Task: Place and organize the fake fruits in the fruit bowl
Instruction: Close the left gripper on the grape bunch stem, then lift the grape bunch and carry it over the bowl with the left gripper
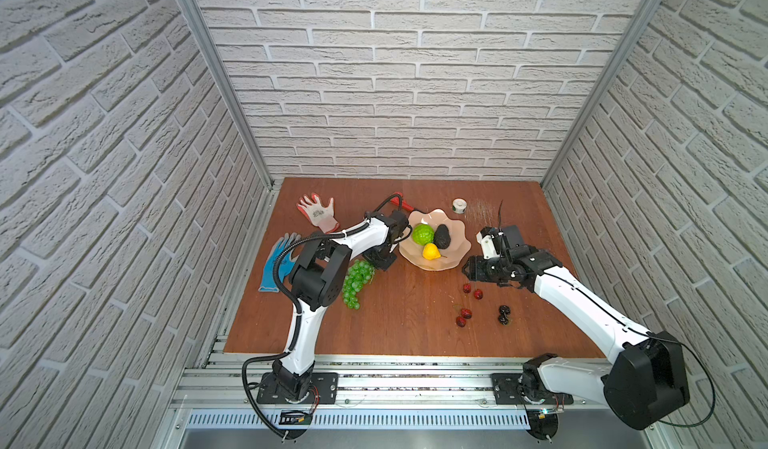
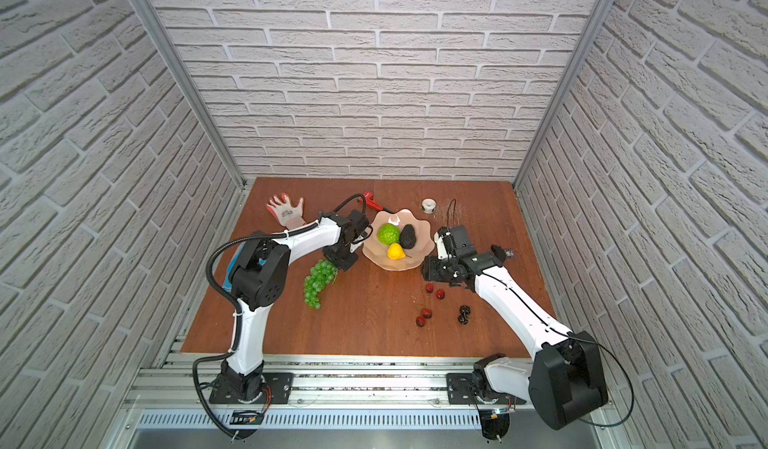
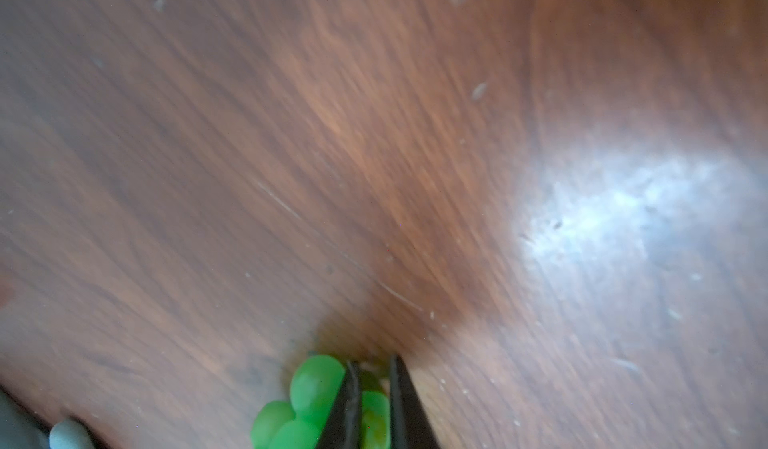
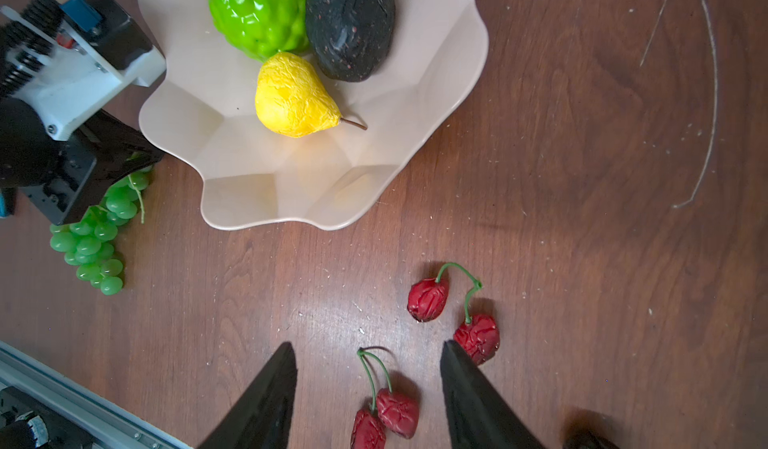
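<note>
The pale pink fruit bowl (image 1: 441, 263) (image 4: 249, 168) holds a bumpy lime-green ball (image 1: 423, 234), a dark avocado (image 1: 442, 236) and a yellow pear (image 1: 431, 251). Left of the bowl, the green grape bunch (image 1: 356, 278) (image 4: 93, 243) lies on the table. My left gripper (image 1: 380, 262) (image 3: 374, 370) is shut on its top end, with a grape between the fingers. My right gripper (image 1: 467, 268) (image 4: 368, 345) hangs open and empty beside the bowl, above the cherries. One red cherry pair (image 4: 397, 411) lies under its jaws, another (image 4: 428, 301) just beyond, and a dark pair (image 1: 504, 310) off to the right.
A white and orange glove (image 1: 320, 212) and a blue glove (image 1: 280, 262) lie at the left. A red wrench (image 1: 405, 203) sits behind the bowl, partly hidden by the left arm. A white tape roll (image 1: 459, 205) stands at the back.
</note>
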Controlling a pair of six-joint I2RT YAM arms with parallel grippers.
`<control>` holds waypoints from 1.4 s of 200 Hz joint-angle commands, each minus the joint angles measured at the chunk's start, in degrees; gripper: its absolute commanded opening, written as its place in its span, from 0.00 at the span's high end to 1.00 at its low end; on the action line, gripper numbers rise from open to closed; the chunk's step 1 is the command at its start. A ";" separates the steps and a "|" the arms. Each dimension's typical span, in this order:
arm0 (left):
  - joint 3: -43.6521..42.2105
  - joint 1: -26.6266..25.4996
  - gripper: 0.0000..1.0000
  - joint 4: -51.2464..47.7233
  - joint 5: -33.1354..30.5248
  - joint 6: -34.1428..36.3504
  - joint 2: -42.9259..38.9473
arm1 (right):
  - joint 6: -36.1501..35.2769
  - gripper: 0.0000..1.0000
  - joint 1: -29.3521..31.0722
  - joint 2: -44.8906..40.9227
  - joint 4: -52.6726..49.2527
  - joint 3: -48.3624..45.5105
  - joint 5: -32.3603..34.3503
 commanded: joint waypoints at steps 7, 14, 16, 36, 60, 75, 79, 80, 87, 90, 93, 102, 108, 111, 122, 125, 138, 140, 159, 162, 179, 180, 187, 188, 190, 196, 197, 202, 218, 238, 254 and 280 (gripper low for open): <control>0.92 -0.44 0.97 -3.03 -0.39 0.40 0.75 | -1.19 0.42 0.32 -2.70 1.09 0.52 0.15; 1.14 -0.48 0.99 -3.08 -0.34 0.50 0.55 | -1.31 0.42 0.34 -2.86 0.87 0.80 0.24; 1.16 -0.48 1.00 -3.09 -0.40 0.49 0.47 | -1.34 0.42 0.32 -2.96 0.83 0.89 0.27; 1.40 -0.48 1.00 -3.13 -0.50 0.72 0.00 | -1.66 0.42 0.36 -3.36 0.38 1.65 0.41; 1.72 -0.44 1.00 -3.78 -0.50 0.53 -0.83 | -1.85 0.42 0.32 -3.92 0.11 1.89 0.52; 1.88 -0.46 1.00 -4.41 -0.43 0.43 -1.89 | -1.73 0.42 0.34 -4.26 0.14 2.03 0.58; 1.92 -0.40 1.00 -4.52 -0.39 0.32 -2.31 | -1.72 0.42 0.32 -4.35 0.07 1.99 0.52; 1.92 -0.40 1.00 -4.52 -0.39 0.31 -2.39 | -1.70 0.42 0.32 -4.36 0.05 2.02 0.52; 2.01 -0.39 1.00 -4.85 -0.44 0.15 -3.17 | -1.68 0.42 0.32 -4.51 0.11 2.13 0.38; 2.07 -0.40 1.00 -5.00 -0.38 0.01 -3.51 | -1.66 0.42 0.32 -4.57 0.11 2.23 0.40; 2.13 -0.35 1.00 -5.10 -0.38 -0.14 -3.83 | -1.67 0.42 0.32 -4.69 0.11 2.23 0.36; 2.32 -0.18 1.00 -5.52 0.02 -0.54 -5.05 | -1.60 0.42 0.32 -4.88 0.03 2.41 0.25; 2.45 -0.12 1.00 -5.86 0.18 -0.76 -5.85 | -1.58 0.42 0.38 -5.10 0.03 2.55 0.19; 2.56 -0.10 1.00 -6.11 0.25 -0.82 -6.24 | -1.58 0.42 0.32 -5.19 -0.02 2.65 0.17; 2.86 0.05 1.00 -6.90 0.48 -1.23 -7.71 | -1.58 0.43 0.32 -5.62 -0.19 2.93 0.11; 2.99 0.07 1.00 -7.17 0.58 -1.31 -8.18 | -1.58 0.42 0.32 -5.69 -0.23 3.02 0.14; 3.44 0.05 1.00 -8.43 0.87 -1.64 -9.97 | -1.66 0.42 0.32 -6.18 -0.36 3.28 0.22; 3.49 0.05 1.00 -8.63 0.92 -1.70 -10.27 | -1.67 0.42 0.32 -6.31 -0.40 3.38 0.20; 3.85 0.18 1.00 -10.31 2.28 -1.81 -13.02 | -1.66 0.42 0.32 -7.10 -0.50 3.56 0.48; 4.05 0.22 1.00 -10.65 2.61 -1.81 -13.47 | -1.67 0.42 0.33 -7.21 -0.50 3.61 0.49; 5.46 0.44 1.00 -12.37 5.25 -2.48 -15.87 | -1.52 0.42 0.32 -7.78 -0.33 3.82 0.54; 5.58 0.42 1.00 -12.45 5.38 -2.54 -15.93 | -1.51 0.42 0.32 -7.79 -0.33 3.82 0.53; 6.36 0.53 1.00 -13.06 6.26 -2.85 -16.88 | -1.49 0.42 0.32 -7.86 -0.28 3.99 0.53; 6.47 0.55 1.00 -13.10 6.37 -2.90 -16.92 | -1.45 0.42 0.32 -7.87 -0.26 3.99 0.52; 6.62 0.57 1.00 -13.20 6.62 -2.98 -17.24 | -1.37 0.42 0.32 -7.94 -0.24 3.99 0.45; 7.49 0.56 1.00 -13.64 7.15 -3.25 -18.14 | -1.41 0.42 0.32 -8.10 -0.24 4.12 0.36; 7.65 0.57 1.00 -13.65 7.20 -3.28 -18.21 | -1.41 0.42 0.36 -8.08 -0.24 4.15 0.30; 8.22 0.60 1.00 -14.03 7.80 -3.45 -18.87 | -1.41 0.42 0.32 -8.19 -0.15 4.25 0.33; 11.00 0.69 1.00 -15.20 10.24 -4.18 -20.59 | -1.47 0.42 0.32 -8.49 -0.24 4.88 0.13; 15.71 0.75 1.00 -15.95 13.43 -5.85 -21.79 | -1.67 0.42 0.37 -8.84 -0.24 5.39 0.25; 20.57 0.75 1.00 -16.57 16.46 -7.41 -21.73 | -1.65 0.42 0.32 -8.85 -0.06 5.67 0.24; 28.44 0.62 1.00 -16.78 21.55 -9.46 -20.08 | -1.50 0.42 0.32 -8.95 0.60 5.54 0.16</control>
